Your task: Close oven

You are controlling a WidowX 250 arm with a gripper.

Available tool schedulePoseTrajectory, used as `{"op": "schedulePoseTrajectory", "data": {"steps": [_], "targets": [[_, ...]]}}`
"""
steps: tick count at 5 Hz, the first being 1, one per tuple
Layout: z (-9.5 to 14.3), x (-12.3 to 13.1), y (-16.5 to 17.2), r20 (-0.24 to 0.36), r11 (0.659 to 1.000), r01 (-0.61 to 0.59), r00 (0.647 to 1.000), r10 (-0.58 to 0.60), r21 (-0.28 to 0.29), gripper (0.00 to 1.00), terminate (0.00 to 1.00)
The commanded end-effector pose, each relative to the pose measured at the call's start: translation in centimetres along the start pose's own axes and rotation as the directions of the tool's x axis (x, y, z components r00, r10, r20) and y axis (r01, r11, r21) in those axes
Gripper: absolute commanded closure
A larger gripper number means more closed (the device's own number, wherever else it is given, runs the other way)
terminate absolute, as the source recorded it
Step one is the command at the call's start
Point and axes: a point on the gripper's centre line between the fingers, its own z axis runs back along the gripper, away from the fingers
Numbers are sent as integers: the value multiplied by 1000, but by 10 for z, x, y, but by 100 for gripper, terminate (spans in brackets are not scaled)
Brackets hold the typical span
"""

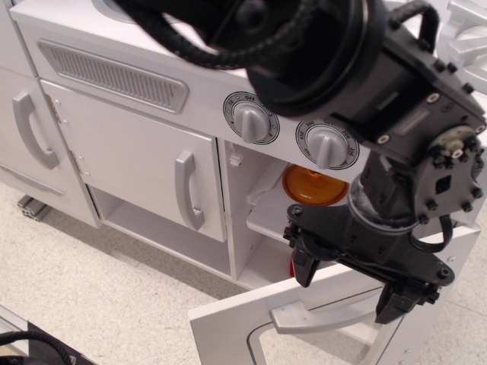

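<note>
The white toy oven (262, 220) stands open, its cavity showing a shelf and an orange object (313, 187) inside. Its door (228, 319) is swung out sideways at the lower right, with the rounded window edge and the horizontal grey handle (319, 315) facing up. My black gripper (350, 280) hangs just above the door's top edge and handle, its two fingers spread apart and holding nothing. The arm's bulk hides the oven's right side.
Two grey knobs (251, 119) (326, 144) sit above the oven. A plain cabinet door with a vertical grey handle (188, 190) is to the left, with an open shelf below it. A grey vent panel (114, 74) lies above. Speckled floor spreads in front.
</note>
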Motion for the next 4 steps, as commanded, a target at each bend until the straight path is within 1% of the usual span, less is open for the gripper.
{"op": "schedulePoseTrajectory", "data": {"steps": [1, 2, 3, 4], "targets": [[0, 0, 0, 0, 1000, 0, 1000, 0, 0, 0, 0], [-9, -14, 1, -16, 999, 34, 999, -35, -33, 0, 0], [-23, -31, -1, -43, 996, 79, 996, -81, -46, 0, 0], [-45, -43, 2, -42, 995, 82, 996, -84, -59, 0, 0]]}}
